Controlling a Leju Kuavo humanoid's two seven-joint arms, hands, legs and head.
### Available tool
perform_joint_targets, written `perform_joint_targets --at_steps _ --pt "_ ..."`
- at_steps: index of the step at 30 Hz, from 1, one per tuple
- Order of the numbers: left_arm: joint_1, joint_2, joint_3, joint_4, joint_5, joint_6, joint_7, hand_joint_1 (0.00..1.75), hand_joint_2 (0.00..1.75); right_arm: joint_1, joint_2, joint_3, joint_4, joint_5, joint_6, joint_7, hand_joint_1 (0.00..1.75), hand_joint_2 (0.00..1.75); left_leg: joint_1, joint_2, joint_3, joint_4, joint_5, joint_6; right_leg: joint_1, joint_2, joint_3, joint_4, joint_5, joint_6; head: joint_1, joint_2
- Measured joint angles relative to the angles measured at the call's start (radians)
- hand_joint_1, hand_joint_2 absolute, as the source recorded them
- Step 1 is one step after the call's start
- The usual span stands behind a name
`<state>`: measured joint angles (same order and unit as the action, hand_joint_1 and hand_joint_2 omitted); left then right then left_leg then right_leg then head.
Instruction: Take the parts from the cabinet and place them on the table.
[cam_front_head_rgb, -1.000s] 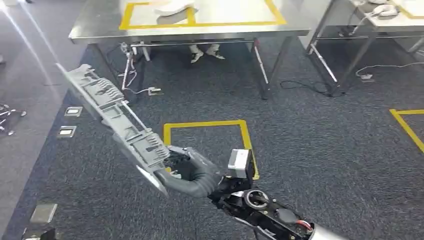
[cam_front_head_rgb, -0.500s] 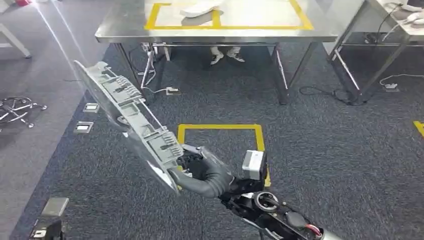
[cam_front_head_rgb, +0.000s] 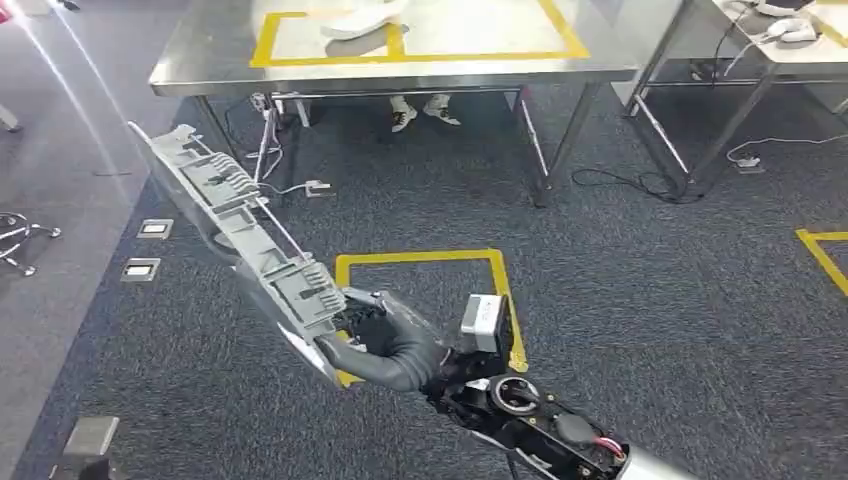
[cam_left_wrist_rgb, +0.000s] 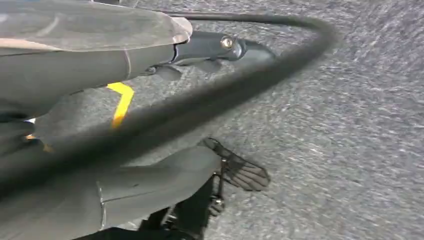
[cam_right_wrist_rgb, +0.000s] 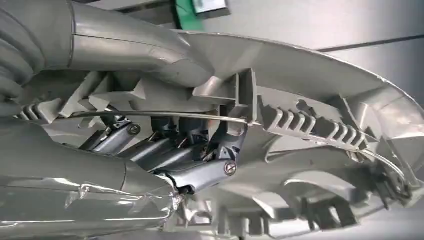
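Head view: my right hand (cam_front_head_rgb: 385, 340) grips one end of a long grey plastic part (cam_front_head_rgb: 235, 240), held slanting above the dark carpet (cam_front_head_rgb: 650, 300), well short of the steel table (cam_front_head_rgb: 400, 50). Right wrist view: my dark fingers (cam_right_wrist_rgb: 200, 145) clamp the part's ribbed inner side (cam_right_wrist_rgb: 310, 125). Left wrist view: my left hand (cam_left_wrist_rgb: 210, 50) hangs over carpet, blurred; I cannot tell its pose.

Dark carpet (cam_front_head_rgb: 640, 300) covers the room, with a yellow tape square (cam_front_head_rgb: 420, 262) at centre frame. A steel table (cam_front_head_rgb: 200, 70) spans the top; shoes (cam_front_head_rgb: 420, 108) show beneath it. Second table (cam_front_head_rgb: 700, 50) upper right, cables (cam_front_head_rgb: 640, 185) trailing; floor sockets (cam_front_head_rgb: 140, 268) at left.
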<state>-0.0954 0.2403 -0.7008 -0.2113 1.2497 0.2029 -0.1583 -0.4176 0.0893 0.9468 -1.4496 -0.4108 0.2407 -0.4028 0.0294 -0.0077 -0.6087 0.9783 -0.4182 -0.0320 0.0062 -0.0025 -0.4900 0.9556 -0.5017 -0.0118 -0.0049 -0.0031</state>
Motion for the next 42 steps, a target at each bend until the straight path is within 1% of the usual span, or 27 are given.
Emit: perform_joint_targets --at_steps 3,4,7,8,9,10,12,13,14,17,19,20,22,23,24,26,28,29,30,32,34,36,37,38,39,40,42 --pt "0.001 -0.002 0.0 0.0 0.0 0.0 0.0 0.0 1.75 0.001 0.0 0.0 0.0 0.0 0.0 0.0 1.75 1.75 0.001 0.0 0.011 -0.002 -0.008 0.02 -0.006 0.0 -0.002 0.007 -0.018 0.013 0.008 0.0" --pt "0.002 -0.001 0.0 0.0 0.0 0.0 0.0 0.0 1.75 0.0 0.0 0.0 0.0 0.0 0.0 0.0 1.75 1.75 0.0 0.0 0.017 -0.002 -0.013 0.027 -0.007 0.0 -0.014 0.05 -0.041 0.017 0.014 0.0" --pt "0.001 0.0 0.0 0.0 0.0 0.0 0.0 0.0 1.75 -0.001 0.0 0.0 0.0 0.0 -0.002 0.0 1.75 1.75 -0.005 0.0 0.026 -0.001 -0.024 0.037 -0.007 0.001 -0.155 0.31 -0.131 0.023 0.032 0.0" --pt "0.002 0.001 0.0 0.0 0.0 0.0 0.0 0.0 1.75 -0.001 0.0 0.0 0.0 0.0 -0.004 0.0 1.75 1.75 -0.007 -0.001 0.032 -0.001 -0.028 0.038 -0.007 0.001 -0.187 0.354 -0.131 0.022 0.036 0.0" --pt "0.003 0.001 0.0 0.0 0.0 0.0 0.0 0.0 1.75 0.0 0.0 0.0 0.0 0.0 -0.005 0.001 1.75 1.75 -0.009 -0.002 0.04 -0.001 -0.034 0.038 -0.007 0.001 -0.194 0.344 -0.105 0.018 0.04 0.0" --pt "0.003 0.0 0.0 0.0 0.0 0.0 0.0 0.0 1.75 0.0 0.0 0.0 0.0 0.0 -0.005 0.002 1.75 1.75 -0.011 -0.004 0.05 -0.001 -0.039 0.037 -0.006 0.001 -0.179 0.291 -0.059 0.012 0.044 0.0" --pt "0.002 0.0 0.0 0.0 0.0 0.0 0.0 0.0 1.75 -0.001 0.0 0.0 0.0 -0.002 -0.004 0.003 1.75 1.75 -0.015 -0.008 0.074 -0.002 -0.054 0.036 0.002 0.004 -0.108 0.099 0.068 -0.011 0.054 0.0" --pt "0.002 -0.003 0.0 0.0 0.0 -0.001 0.0 0.0 1.75 -0.001 0.0 0.0 0.0 -0.002 -0.004 0.003 1.75 1.75 -0.012 -0.008 0.077 -0.006 -0.058 0.034 0.005 0.009 -0.089 0.066 0.067 -0.022 0.053 0.0" --pt "-0.002 -0.001 0.0 0.0 0.0 -0.001 0.0 0.0 1.75 -0.002 0.0 0.001 0.0 -0.003 -0.005 0.003 1.75 1.75 -0.015 -0.011 0.076 -0.006 -0.058 0.029 0.01 0.008 -0.079 0.05 0.073 -0.024 0.045 0.0" --pt "0.001 -0.003 0.0 0.0 0.0 -0.002 0.0 0.0 1.75 -0.003 0.0 0.0 0.0 -0.005 -0.01 0.004 1.75 1.75 -0.008 -0.006 0.078 -0.018 -0.056 0.013 0.017 0.007 -0.069 0.026 0.06 -0.033 0.057 0.0" --pt "-0.001 -0.002 0.0 0.0 0.0 -0.003 0.0 0.0 1.75 -0.001 0.0 0.0 0.0 -0.005 -0.012 0.005 1.75 1.75 -0.007 -0.001 0.089 -0.015 -0.067 0.003 0.002 0.005 -0.025 -0.033 0.068 -0.027 0.051 0.0" --pt "-0.004 -0.001 0.0 0.0 0.0 -0.003 0.0 0.0 1.75 -0.005 0.0 0.0 0.0 -0.006 -0.012 0.005 1.75 1.75 -0.01 -0.001 0.06 0.04 -0.091 0.0 0.003 0.006 -0.017 -0.043 0.069 -0.03 0.05 0.0" --pt "-0.008 0.001 0.0 0.0 -0.001 -0.003 0.0 0.0 1.75 -0.007 0.0 0.001 0.0 -0.006 -0.012 0.003 1.75 1.75 -0.01 0.0 -0.043 0.213 -0.147 -0.005 0.002 0.003 -0.013 -0.043 0.063 -0.032 0.034 0.0" --pt "-0.004 0.001 0.0 0.0 -0.002 -0.005 0.0 0.0 1.75 -0.006 0.0 0.001 0.0 -0.006 -0.014 0.004 1.75 1.75 -0.009 0.0 -0.087 0.272 -0.152 -0.007 0.003 0.003 -0.009 -0.043 0.058 -0.033 0.028 0.0" --pt "0.0 0.001 0.0 0.0 -0.003 -0.005 0.0 0.0 1.75 -0.004 0.0 0.001 0.0 -0.006 -0.015 0.005 1.75 1.75 -0.008 0.0 -0.106 0.283 -0.139 -0.008 0.002 0.003 -0.004 -0.043 0.052 -0.033 0.027 0.0" --pt "0.003 0.003 0.0 0.0 -0.004 -0.006 0.0 0.0 1.75 0.003 0.0 0.001 0.0 -0.006 -0.017 0.006 1.75 1.75 -0.004 0.001 -0.083 0.184 -0.053 -0.01 0.002 0.005 0.014 -0.04 0.038 -0.03 0.009 0.0" --pt "0.001 0.007 0.0 0.0 -0.006 -0.006 0.0 0.0 1.75 0.002 0.0 0.0 0.0 -0.006 -0.017 0.006 1.75 1.75 0.0 0.007 -0.018 0.014 0.045 -0.014 0.001 0.004 0.026 -0.03 0.017 -0.019 0.002 0.0" --pt "-0.001 0.006 0.0 0.0 -0.007 -0.006 0.0 0.0 1.75 0.001 0.0 0.0 0.0 -0.006 -0.017 0.006 1.75 1.75 -0.008 0.01 -0.002 -0.006 0.022 -0.012 0.01 0.004 0.012 -0.02 0.003 -0.011 -0.006 0.0" --pt "-0.002 0.008 0.0 0.0 -0.008 -0.006 0.0 0.0 1.75 0.0 0.0 0.0 -0.002 -0.006 -0.017 0.006 1.75 1.75 -0.004 0.005 -0.001 -0.01 0.016 0.004 0.01 0.005 0.013 -0.018 -0.003 -0.009 -0.006 0.0" --pt "0.001 0.005 0.0 0.0 -0.009 -0.008 0.0 0.0 1.75 0.0 0.0 0.0 -0.002 -0.006 -0.017 0.006 1.75 1.75 -0.011 0.004 -0.001 -0.006 0.007 0.018 0.009 0.004 0.018 -0.021 -0.009 -0.005 0.01 0.0" --pt "0.0 0.005 0.0 0.0 -0.01 -0.009 0.0 0.0 1.75 -0.001 0.0 0.001 -0.004 -0.006 -0.02 0.009 1.75 1.75 -0.007 0.004 0.009 -0.01 0.001 0.029 0.003 0.004 0.019 0.0 -0.029 0.005 0.01 0.0" --pt "0.001 0.007 0.0 0.0 -0.01 -0.009 -0.001 0.0 1.75 -0.001 0.0 0.0 -0.005 -0.004 -0.021 0.012 1.75 1.75 -0.008 0.005 0.02 -0.01 -0.009 0.04 0.002 0.004 -0.048 0.136 -0.089 0.013 0.025 0.0" --pt "0.001 0.008 0.0 0.0 -0.01 -0.009 -0.001 0.0 1.75 -0.001 0.0 0.001 -0.005 -0.004 -0.022 0.013 1.75 1.75 -0.01 0.004 0.026 -0.01 -0.015 0.042 0.002 0.004 -0.108 0.241 -0.125 0.016 0.027 0.0" --pt "0.001 0.008 0.0 0.0 -0.01 -0.009 -0.001 0.0 1.75 0.0 0.0 0.0 -0.005 -0.004 -0.023 0.014 1.75 1.75 -0.012 0.004 0.033 -0.01 -0.022 0.043 0.001 0.004 -0.158 0.319 -0.139 0.017 0.031 0.0" --pt "0.002 0.008 0.0 0.0 -0.01 -0.009 -0.001 0.0 1.75 0.001 -0.001 0.0 -0.005 -0.004 -0.023 0.015 1.75 1.75 -0.013 0.002 0.043 -0.01 -0.029 0.044 0.001 0.004 -0.189 0.353 -0.131 0.015 0.035 0.0" --pt "0.003 0.008 0.0 0.0 -0.01 -0.009 -0.001 0.0 1.75 0.002 -0.002 0.0 -0.005 -0.004 -0.023 0.015 1.75 1.75 -0.015 0.0 0.055 -0.01 -0.037 0.043 0.002 0.004 -0.196 0.335 -0.097 0.012 0.039 0.0" --pt "0.002 0.008 0.0 0.0 -0.01 -0.009 -0.001 0.0 1.75 0.001 -0.002 0.001 -0.005 -0.004 -0.023 0.015 1.75 1.75 -0.019 -0.004 0.083 -0.01 -0.054 0.043 0.006 0.006 -0.157 0.193 0.021 -0.004 0.049 0.0"
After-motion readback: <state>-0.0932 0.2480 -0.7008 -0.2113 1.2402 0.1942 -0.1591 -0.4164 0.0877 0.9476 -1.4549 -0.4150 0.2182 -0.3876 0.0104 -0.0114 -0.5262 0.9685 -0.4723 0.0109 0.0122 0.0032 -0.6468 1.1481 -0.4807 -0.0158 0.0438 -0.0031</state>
